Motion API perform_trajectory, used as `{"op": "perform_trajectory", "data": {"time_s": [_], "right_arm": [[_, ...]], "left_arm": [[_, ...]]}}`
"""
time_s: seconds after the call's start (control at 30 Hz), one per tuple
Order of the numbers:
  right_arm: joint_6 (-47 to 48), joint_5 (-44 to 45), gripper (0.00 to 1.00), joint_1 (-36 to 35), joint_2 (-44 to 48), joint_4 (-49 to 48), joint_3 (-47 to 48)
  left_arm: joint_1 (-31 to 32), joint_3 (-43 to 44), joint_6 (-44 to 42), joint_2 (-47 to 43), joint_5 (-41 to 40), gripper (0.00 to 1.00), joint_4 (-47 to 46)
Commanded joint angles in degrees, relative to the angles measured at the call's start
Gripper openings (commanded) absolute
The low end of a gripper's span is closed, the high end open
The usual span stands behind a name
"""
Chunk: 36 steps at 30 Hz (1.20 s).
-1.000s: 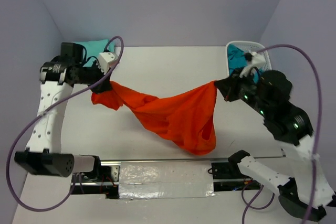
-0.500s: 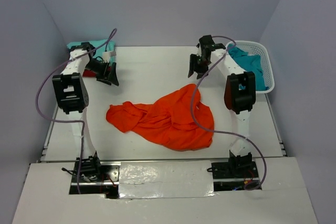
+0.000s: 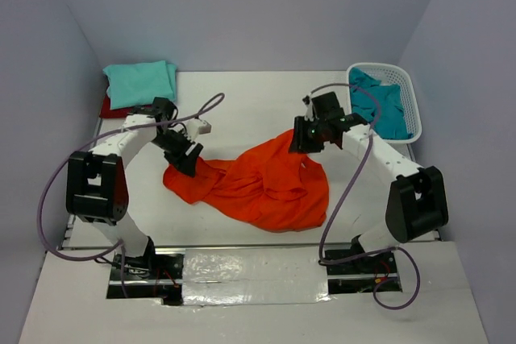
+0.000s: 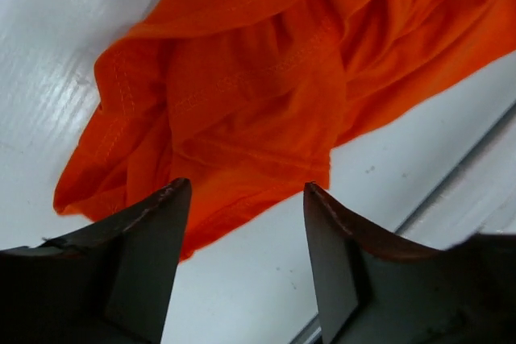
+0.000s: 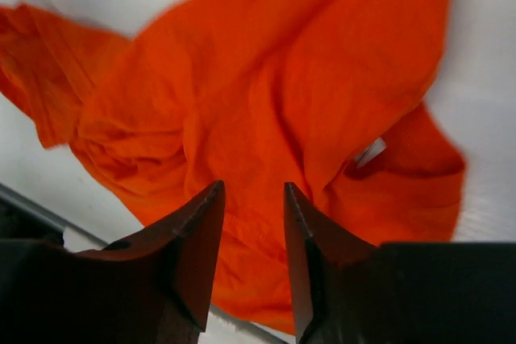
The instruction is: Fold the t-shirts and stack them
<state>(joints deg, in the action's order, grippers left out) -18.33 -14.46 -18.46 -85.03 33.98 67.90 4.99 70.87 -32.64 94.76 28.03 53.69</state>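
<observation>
From my console, the red shirt (image 3: pixel 109 108) showed only an edge beneath the mint shirt (image 3: pixel 141 82); both wrist views cropped the orange shirt (image 4: pixel 266 78), the right one blurred.

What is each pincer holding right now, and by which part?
Nothing. The left pincer and the right pincer are both open above the crumpled orange t-shirt, with no cloth between their fingers.

Left tool (image 3: pixel 187 157) angled down, jaws apart, right tool (image 3: pixel 301 138) likewise
</observation>
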Motion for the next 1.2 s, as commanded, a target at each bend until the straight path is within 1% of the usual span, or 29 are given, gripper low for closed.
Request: {"op": "perform_trajectory", "data": {"time_s": [0.0, 0.07, 0.1, 0.13, 0.23, 0.27, 0.37, 0.53, 0.6, 0.7, 0.77, 0.8, 0.83, 0.87, 0.9, 0.97, 1.0, 1.03, 1.07, 1.1, 1.17], "right_arm": [[-1.27, -2.06, 0.45, -1.49, -0.57, -3.82, -6.54], [-1.97, -1.8, 0.47, -2.02, -0.83, -4.44, -10.06], [-2.24, -1.19, 0.48, -2.19, -1.18, -4.88, -11.55], [-2.5, -0.93, 0.48, -2.28, -1.27, -5.15, -12.26], [-3.03, -1.27, 0.48, -2.37, -2.33, -6.38, -14.11], [-3.2, -0.93, 0.48, -2.37, -2.68, -6.03, -14.28], [-2.77, 1.27, 0.49, -2.9, -2.51, -4.8, -14.81], [-1.89, 1.72, 0.58, -2.9, -1.45, -4.53, -16.92], [-2.15, 0.75, 0.59, -3.07, -2.24, -5.23, -17.54], [-2.94, -0.3, 0.6, -3.34, -3.91, -6.46, -18.32], [-3.47, -1.53, 0.61, -3.51, -4.52, -7.6, -18.85], [-3.47, -1.97, 0.61, -3.69, -4.61, -7.96, -19.03], [-3.56, -2.5, 0.58, -3.6, -4.79, -8.31, -19.12], [-3.64, -2.94, 0.56, -3.6, -4.96, -8.75, -19.12], [-3.73, -3.73, 0.48, -3.69, -5.05, -8.84, -19.12], [-3.65, -4.52, 0.37, -3.6, -5.58, -9.02, -18.68], [-3.56, -4.79, 0.24, -3.6, -5.75, -8.84, -18.42], [-3.3, -4.62, 0.17, -3.6, -5.84, -8.23, -17.81], [-3.12, -4.09, 0.05, -3.6, -5.67, -7.7, -17.45], [-3.03, -3.74, 0.0, -3.52, -5.41, -7.18, -17.01], [-2.5, -3.56, 0.0, -3.08, -4.09, -6.03, -15.7]], "left_arm": [[4.92, -0.73, -1.01, -2.03, -1.04, 0.71, -9.36], [9.48, -3.36, -2.51, -4.67, -3.85, 0.75, -13.42], [10.64, -4.42, -1.9, -5.02, -4.56, 0.76, -16.83], [11.43, -4.51, -1.64, -4.68, -5.09, 0.76, -17.91], [13.72, -3.38, -0.32, -1.44, -4.92, 0.75, -17.93], [14.77, -3.2, 0.03, -0.55, -4.05, 0.74, -17.75], [16.53, -3.28, 1.79, 2.53, -5.09, 0.74, -18.97], [17.86, -1.53, 4.25, 6.57, -8.25, 0.73, -20.03], [17.86, 0.13, 4.95, 7.36, -8.0, 0.73, -19.86], [17.94, 1.46, 5.48, 7.46, -5.28, 0.73, -18.54], [18.38, 0.42, 5.83, 6.84, -5.7, 0.73, -19.67], [18.47, -0.03, 5.92, 6.49, -7.19, 0.72, -20.37], [18.56, -0.38, 6.01, 6.58, -7.9, 0.71, -20.99], [18.56, -0.56, 6.1, 6.93, -8.25, 0.68, -21.34], [18.56, -0.3, 6.1, 7.89, -8.17, 0.59, -20.91], [18.65, 0.84, 6.27, 9.03, -8.17, 0.44, -20.38], [18.65, 1.11, 6.28, 9.13, -8.08, 0.25, -19.95], [18.65, 1.46, 6.28, 8.95, -8.69, 0.16, -19.68], [18.56, 2.25, 6.45, 8.43, -9.3, 0.03, -19.42], [18.47, 2.78, 6.45, 7.99, -10.79, 0.0, -18.63], [18.04, 5.32, 6.63, 6.41, -12.29, 0.0, -17.57]]}}
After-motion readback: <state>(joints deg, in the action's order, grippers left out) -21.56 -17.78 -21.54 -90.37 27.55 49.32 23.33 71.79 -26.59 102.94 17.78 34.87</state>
